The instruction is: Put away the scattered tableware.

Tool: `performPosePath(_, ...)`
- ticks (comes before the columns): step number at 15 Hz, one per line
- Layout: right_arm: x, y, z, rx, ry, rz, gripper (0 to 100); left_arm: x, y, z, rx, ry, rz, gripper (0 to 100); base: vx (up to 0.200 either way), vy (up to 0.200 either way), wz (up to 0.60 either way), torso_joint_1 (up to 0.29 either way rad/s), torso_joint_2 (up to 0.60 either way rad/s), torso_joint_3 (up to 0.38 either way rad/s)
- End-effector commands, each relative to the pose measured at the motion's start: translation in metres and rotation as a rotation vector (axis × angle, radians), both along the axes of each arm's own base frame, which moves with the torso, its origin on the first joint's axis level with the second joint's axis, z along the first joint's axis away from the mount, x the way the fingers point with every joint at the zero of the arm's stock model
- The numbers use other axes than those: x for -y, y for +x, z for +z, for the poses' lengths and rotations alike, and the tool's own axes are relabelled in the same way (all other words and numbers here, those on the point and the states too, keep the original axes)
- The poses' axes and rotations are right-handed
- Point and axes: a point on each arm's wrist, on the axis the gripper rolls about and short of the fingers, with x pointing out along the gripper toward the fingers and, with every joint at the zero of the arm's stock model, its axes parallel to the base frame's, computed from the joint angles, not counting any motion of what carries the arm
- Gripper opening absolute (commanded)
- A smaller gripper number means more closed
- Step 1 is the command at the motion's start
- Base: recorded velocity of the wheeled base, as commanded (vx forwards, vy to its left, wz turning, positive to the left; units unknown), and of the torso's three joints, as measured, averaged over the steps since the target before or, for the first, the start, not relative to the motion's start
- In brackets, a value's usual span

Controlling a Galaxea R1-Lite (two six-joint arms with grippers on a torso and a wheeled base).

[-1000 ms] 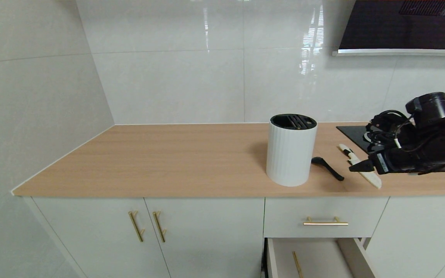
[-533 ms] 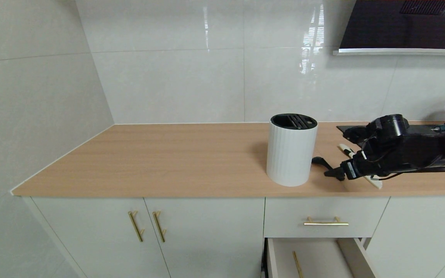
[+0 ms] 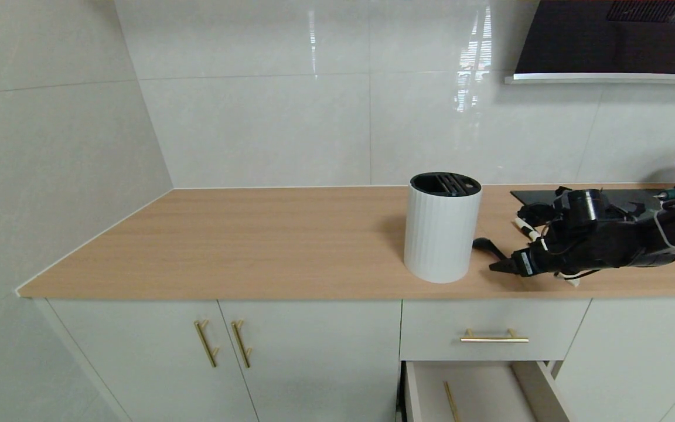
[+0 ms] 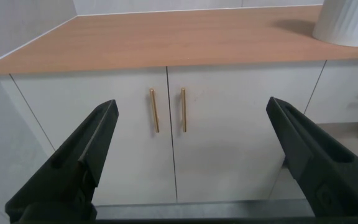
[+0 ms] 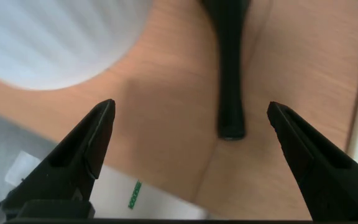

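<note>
beside the white holder (image 3: 442,234), the right gripper (image 3: 498,266), spread wide, straddles a black utensil (image 3: 485,245); left gripper (image 4: 191,112) spread too.

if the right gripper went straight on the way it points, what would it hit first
Probably the black utensil handle, which lies in line with the open right gripper. The white holder stands just past it. Depth is unclear.
</note>
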Motion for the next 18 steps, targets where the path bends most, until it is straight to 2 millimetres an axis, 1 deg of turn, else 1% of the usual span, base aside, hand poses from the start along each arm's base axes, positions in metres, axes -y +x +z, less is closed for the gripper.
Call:
performPosePath(1,0.007,0.008,-0.013,-0.019,0.006,-0.021,100,0.000,0.000,0.000,-0.001,0.001,0.000,100,0.000,0.000,0.00,0.000,0.00,0.000)
performPosePath(4,0.007,0.011,-0.013,-0.018,0.023,-0.033,100,0.000,0.000,0.000,-0.001,0.000,0.000,100,0.000,0.000,0.00,0.000,0.00,0.000)
performPosePath(8,0.006,0.014,-0.021,-0.012,0.028,-0.037,100,0.000,0.000,0.000,-0.001,0.000,0.000,100,0.000,0.000,0.00,0.000,0.00,0.000)
performPosePath(14,0.006,0.015,-0.026,-0.023,0.029,-0.035,100,0.000,0.000,0.000,-0.001,0.000,0.000,100,0.000,0.000,0.00,0.000,0.00,0.000)
performPosePath(15,0.006,0.015,-0.028,-0.026,0.029,-0.035,0,0.000,0.000,0.000,-0.001,0.000,0.000,100,0.000,0.000,0.00,0.000,0.00,0.000)
performPosePath(18,0.005,0.016,-0.032,-0.036,0.028,-0.032,0,0.000,0.000,0.000,-0.001,0.000,0.000,100,0.000,0.000,0.00,0.000,0.00,0.000)
